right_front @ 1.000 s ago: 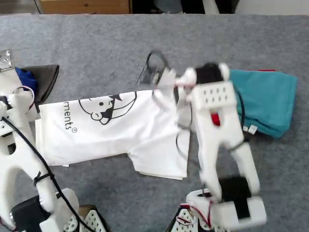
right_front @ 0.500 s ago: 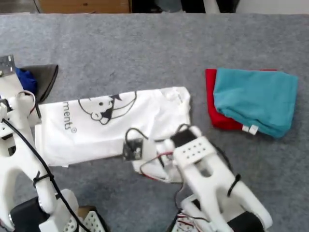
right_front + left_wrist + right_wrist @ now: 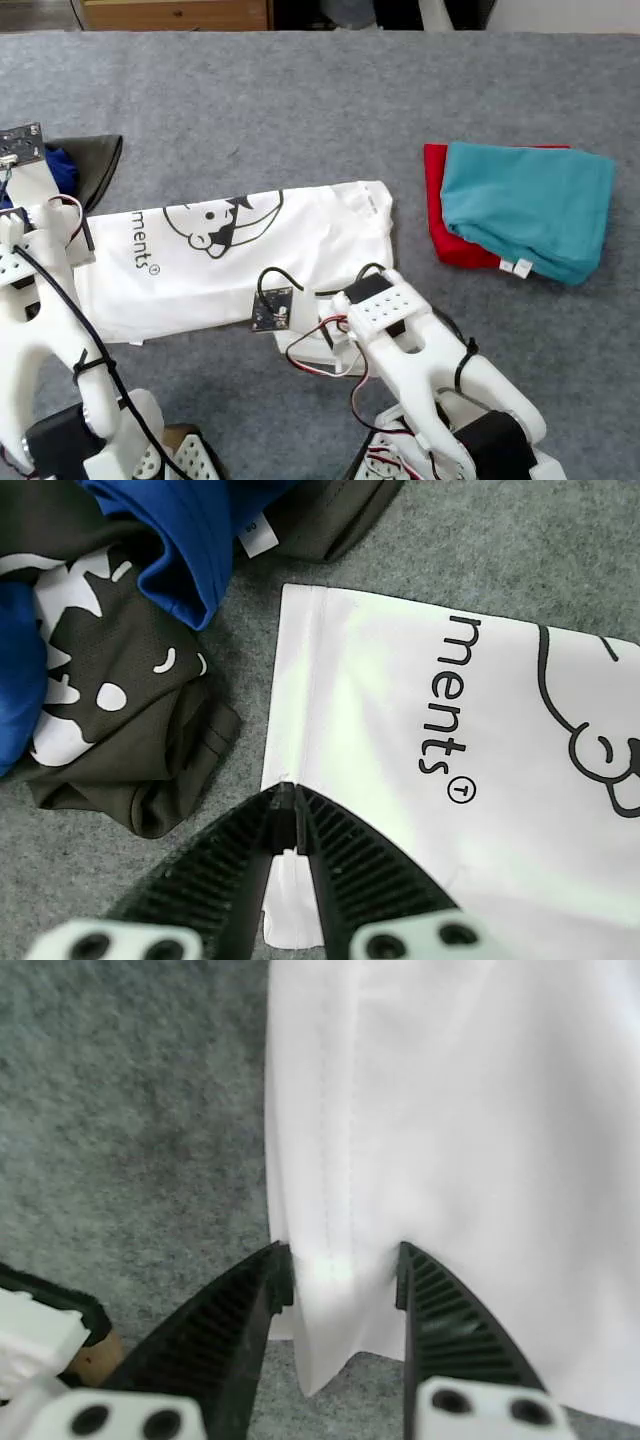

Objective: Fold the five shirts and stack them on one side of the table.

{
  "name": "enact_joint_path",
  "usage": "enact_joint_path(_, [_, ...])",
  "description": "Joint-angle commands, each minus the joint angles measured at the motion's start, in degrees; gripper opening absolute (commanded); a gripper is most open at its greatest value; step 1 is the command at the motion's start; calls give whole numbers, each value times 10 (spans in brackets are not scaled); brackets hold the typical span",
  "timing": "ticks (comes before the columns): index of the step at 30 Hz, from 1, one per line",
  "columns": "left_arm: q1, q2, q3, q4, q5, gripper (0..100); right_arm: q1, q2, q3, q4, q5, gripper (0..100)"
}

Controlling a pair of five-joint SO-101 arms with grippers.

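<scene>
High view: the left gripper (image 3: 285, 818), jaws together, hovers over the hem edge of the white shirt (image 3: 240, 260). The shirt's long axis runs away from it across the worktop (image 3: 300, 100) towards the right gripper (image 3: 335, 1265). That gripper, jaws apart, straddles the shirt's opposite near corner, fabric between them, not yet clamped. The coming fold likely turns on closing there. Beyond the right gripper, well apart, lies the teal shirt (image 3: 525, 205), folded on the red shirt (image 3: 437, 220).
</scene>
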Motion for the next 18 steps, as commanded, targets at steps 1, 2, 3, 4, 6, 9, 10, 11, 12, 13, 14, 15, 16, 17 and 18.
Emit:
enact_joint_path(1, [2,-18,-7,-4,-5,30,-2,26,0,-20,-5,196])
enact_joint_path(2, [2,-18,-7,-4,-5,30,-2,26,0,-20,-5,186])
enact_joint_path(3, [2,-18,-8,-4,-5,30,-2,26,0,-21,-5,165])
enact_joint_path(4, [2,-18,-8,-4,-5,30,-2,26,0,-21,-5,136])
enact_joint_path(6, [2,-18,-8,-4,-5,30,-2,26,0,-21,-5,77])
enact_joint_path(9, [2,-18,-8,-5,-5,30,-2,26,0,-22,-11,31])
enact_joint_path(10, [2,-18,-8,-6,-5,30,-1,26,-3,-24,-19,24])
enact_joint_path(11, [2,-18,-8,-7,-5,30,-1,26,-7,-26,-27,17])
enact_joint_path(12, [2,-19,-8,-7,-5,30,1,26,-12,-26,-33,13])
enact_joint_path(13, [2,-19,-8,-7,-5,30,6,26,-15,-26,-35,13])
enact_joint_path(14, [2,-19,-8,-6,-5,30,11,26,-22,-25,-36,13])
enact_joint_path(15, [2,-19,-8,-6,-5,30,21,26,-33,-20,-39,13])
enact_joint_path(16, [2,-19,-8,-6,-5,30,33,26,-46,-15,-40,13])
enact_joint_path(17, [2,-20,-8,-6,-5,30,44,26,-63,-4,-39,13])
enact_joint_path(18, [2,-20,-8,-6,-5,30,55,29,-83,13,-38,13])
